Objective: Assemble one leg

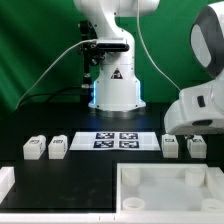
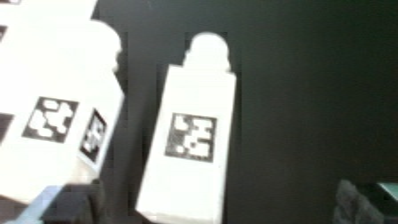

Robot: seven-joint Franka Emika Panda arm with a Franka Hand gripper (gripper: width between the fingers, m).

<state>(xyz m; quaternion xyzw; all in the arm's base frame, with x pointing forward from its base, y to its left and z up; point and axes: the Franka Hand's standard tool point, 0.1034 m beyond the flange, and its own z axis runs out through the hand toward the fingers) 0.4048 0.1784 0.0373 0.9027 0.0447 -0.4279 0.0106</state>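
Green curtain (image 1: 40,50) hangs behind a black worktop (image 1: 80,175). The white arm (image 1: 200,110) leans in over the worktop's edge at the exterior view's right. The square tabletop (image 1: 150,168) with its raised rim is the largest loose part and lies at the near edge. The marker board (image 1: 115,140) sits mid-worktop in front of the arm's base. A pair of legs (image 1: 58,148) lies beside it toward the exterior view's left edge. A second pair of legs (image 1: 170,145) lies toward the right edge, below the arm.

In the wrist view the leg (image 2: 196,130) lies flat on the worktop between the tips of the gripper (image 2: 210,200). The gripper is spread wide with nothing in it, and dark worktop shows on both sides of the leg. A neighbouring leg (image 2: 63,100) lies just beside it, apart by a narrow strip. I cannot tell which of the second pair is which.

The step in hand looks like the reach for a first grasp. To do it well, centre the gripper across the leg's width and square the tips to its long sides. Then descend straight, so that the tip on the neighbour's side drops into the narrow strip rather than onto that part. Closing around mid-length would leave the narrower rounded end free for fitting.

No brand or words can be read. Each leg carries a black-and-white square tag (image 2: 192,138), and the marker board bears several. A dark triangular mark on the arm's base is too small to make out.
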